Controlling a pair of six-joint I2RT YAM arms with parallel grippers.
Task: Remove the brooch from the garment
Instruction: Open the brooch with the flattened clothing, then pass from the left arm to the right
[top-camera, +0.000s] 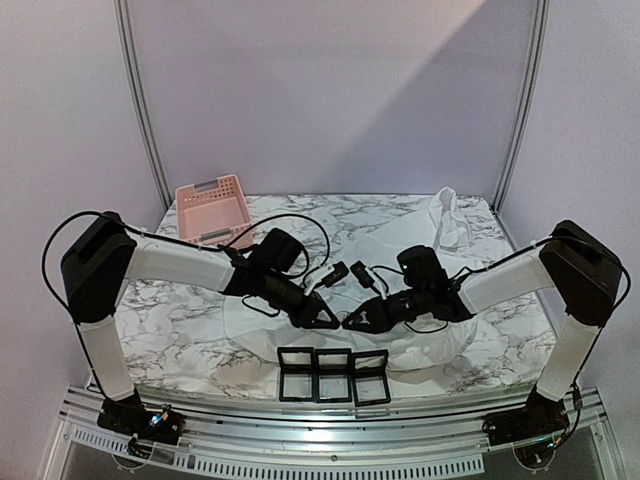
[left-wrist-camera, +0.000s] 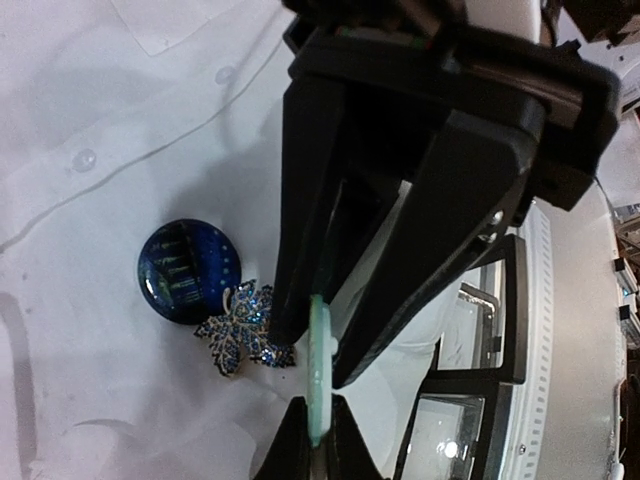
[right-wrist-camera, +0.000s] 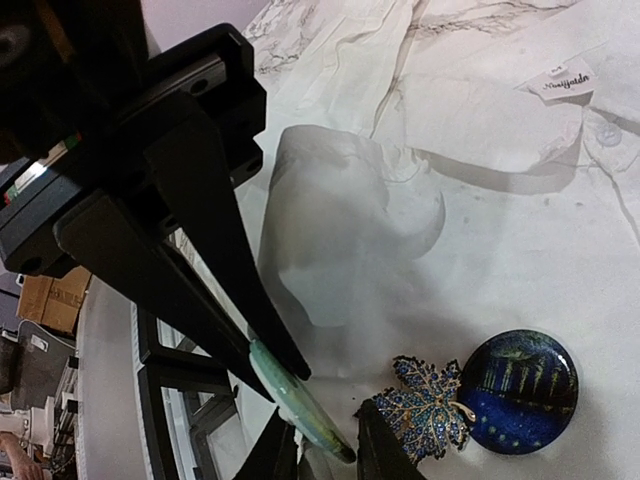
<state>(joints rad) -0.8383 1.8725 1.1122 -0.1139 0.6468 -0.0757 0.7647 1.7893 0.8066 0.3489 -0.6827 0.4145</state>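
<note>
Brooch (left-wrist-camera: 319, 395): pale green flat disc, seen edge-on, held by your left gripper just over the front of the garment, at the near middle of the table. You cannot tell whether its pin is in the cloth.

Left gripper (left-wrist-camera: 318, 352): your black fingers are drawn narrow and pinch one end of the disc's rim.

Right gripper (right-wrist-camera: 283, 372): your fingers are slightly open around the opposite end, tip to tip with the left.

Garment (top-camera: 440, 345): large white wrinkled long-sleeved shirt, spread over the white-and-grey marble table (top-camera: 180, 330), with its collar label (right-wrist-camera: 568, 82) and small clear buttons (left-wrist-camera: 84, 160) showing.

Round dark blue domed brooch (right-wrist-camera: 520, 392) and blue rhinestone leaf-shaped brooch (right-wrist-camera: 430, 405): both sit on the shirt, touching each other, just beside the disc.

Three black square frames (top-camera: 333, 375): in a row at the near table edge, directly in front of your fingertips.

Pink slatted plastic basket (top-camera: 212, 208): far left corner of the table, well apart from the grippers.
</note>
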